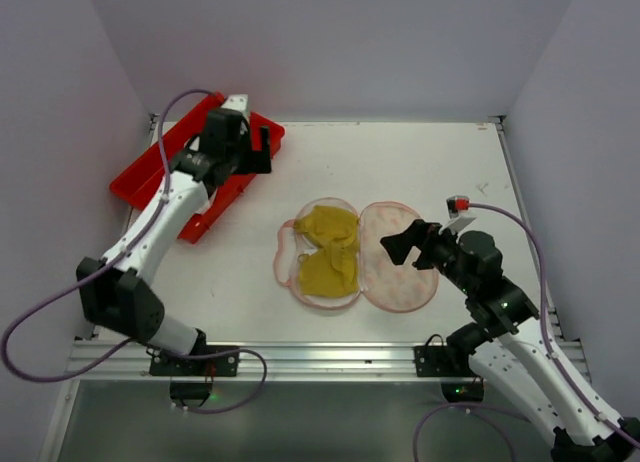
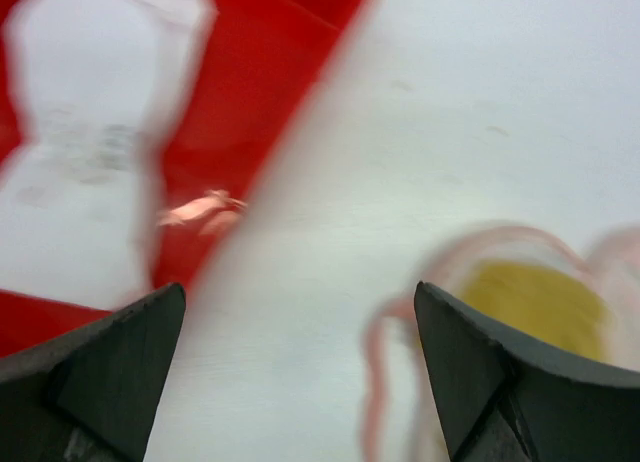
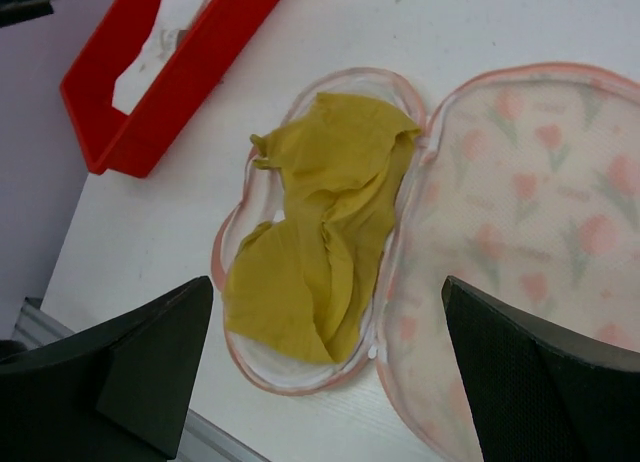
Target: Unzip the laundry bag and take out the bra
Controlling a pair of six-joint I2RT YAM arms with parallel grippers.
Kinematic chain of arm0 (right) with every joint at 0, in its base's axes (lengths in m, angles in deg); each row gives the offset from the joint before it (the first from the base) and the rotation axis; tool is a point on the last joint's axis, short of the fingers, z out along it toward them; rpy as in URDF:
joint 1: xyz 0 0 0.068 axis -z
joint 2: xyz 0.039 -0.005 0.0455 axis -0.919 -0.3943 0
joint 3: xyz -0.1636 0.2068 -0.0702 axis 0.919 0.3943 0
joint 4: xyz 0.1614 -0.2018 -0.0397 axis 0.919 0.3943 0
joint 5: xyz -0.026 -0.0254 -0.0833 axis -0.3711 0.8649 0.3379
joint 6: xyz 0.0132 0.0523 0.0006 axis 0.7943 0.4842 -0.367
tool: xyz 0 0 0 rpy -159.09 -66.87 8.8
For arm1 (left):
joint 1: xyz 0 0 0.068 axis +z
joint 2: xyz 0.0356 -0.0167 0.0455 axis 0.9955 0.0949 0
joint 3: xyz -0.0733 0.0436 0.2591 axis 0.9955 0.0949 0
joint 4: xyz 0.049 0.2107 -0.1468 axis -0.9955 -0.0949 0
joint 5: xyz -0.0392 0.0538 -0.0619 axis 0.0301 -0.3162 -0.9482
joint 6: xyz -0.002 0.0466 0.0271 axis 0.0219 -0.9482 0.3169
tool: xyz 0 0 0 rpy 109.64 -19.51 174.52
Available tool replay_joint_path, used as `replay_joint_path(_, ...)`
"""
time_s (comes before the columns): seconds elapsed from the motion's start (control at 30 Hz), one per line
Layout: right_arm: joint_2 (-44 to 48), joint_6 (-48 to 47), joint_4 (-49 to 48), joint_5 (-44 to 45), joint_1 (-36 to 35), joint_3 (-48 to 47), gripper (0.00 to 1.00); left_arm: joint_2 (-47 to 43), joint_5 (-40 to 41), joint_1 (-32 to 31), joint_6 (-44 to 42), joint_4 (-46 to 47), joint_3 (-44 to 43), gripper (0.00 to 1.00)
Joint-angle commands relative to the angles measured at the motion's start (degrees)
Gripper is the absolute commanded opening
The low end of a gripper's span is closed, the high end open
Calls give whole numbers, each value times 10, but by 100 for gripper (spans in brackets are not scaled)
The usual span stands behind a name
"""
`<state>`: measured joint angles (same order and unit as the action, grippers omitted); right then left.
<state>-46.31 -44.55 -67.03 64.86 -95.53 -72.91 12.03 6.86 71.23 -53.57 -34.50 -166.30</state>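
My left hand (image 2: 300,294) has its fingers spread wide apart with nothing between them, and it hangs by the edge of the red tray (image 1: 140,182), well away from the bag. My right hand (image 3: 328,282) also has its fingers wide apart and holds nothing, and it hangs high over the right half of the laundry bag (image 1: 400,287). The bag lies flat and unzipped in the middle of the white table (image 1: 420,162), open like a book, and the yellow bra (image 1: 328,252) sits crumpled in its left half.
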Motion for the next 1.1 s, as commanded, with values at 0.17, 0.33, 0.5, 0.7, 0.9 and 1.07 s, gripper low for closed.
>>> replay_joint_path(0.17,4,88,15,68,2,53,99,-75,-19,-285,266,132,225,100)
replay_joint_path(0.33,22,88,15,54,2,73,99,-3,-25,-328,279,166,213,96)
replay_joint_path(0.5,54,86,15,40,2,94,99,58,-27,-338,265,171,188,87)
replay_joint_path(0.7,66,88,15,28,2,108,99,104,-42,-348,256,170,181,79)
replay_joint_path(0.9,65,79,10,35,2,112,99,115,-36,-364,258,159,182,58)
replay_joint_path(1.07,72,78,10,34,2,115,99,112,-29,-365,251,161,178,25)
